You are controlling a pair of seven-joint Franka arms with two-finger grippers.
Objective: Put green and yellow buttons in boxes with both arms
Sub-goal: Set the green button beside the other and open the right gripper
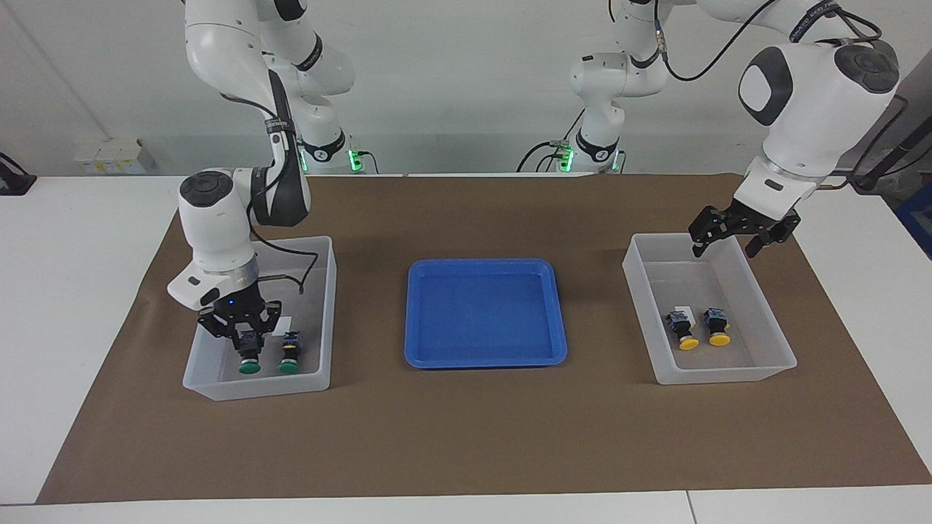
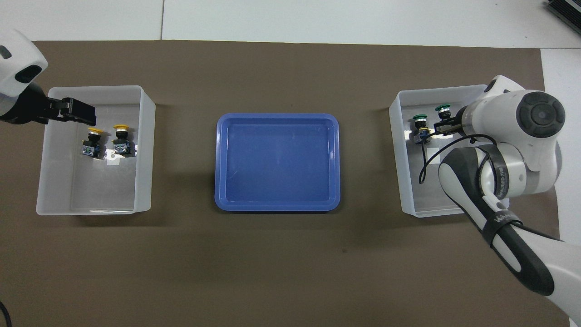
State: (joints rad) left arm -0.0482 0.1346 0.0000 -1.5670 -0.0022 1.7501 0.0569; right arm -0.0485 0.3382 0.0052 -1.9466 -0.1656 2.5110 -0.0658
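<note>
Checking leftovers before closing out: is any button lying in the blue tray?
No, the blue tray holds nothing in the overhead view.

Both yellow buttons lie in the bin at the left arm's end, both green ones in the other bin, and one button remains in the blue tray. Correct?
Not quite. The blue tray holds no button, as the overhead view shows. The yellow buttons and green buttons are placed as you say.

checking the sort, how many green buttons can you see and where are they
2, both in the box at the right arm's end: one green button sits between the right gripper's fingers, the other green button lies beside it. None seems hidden.
</note>
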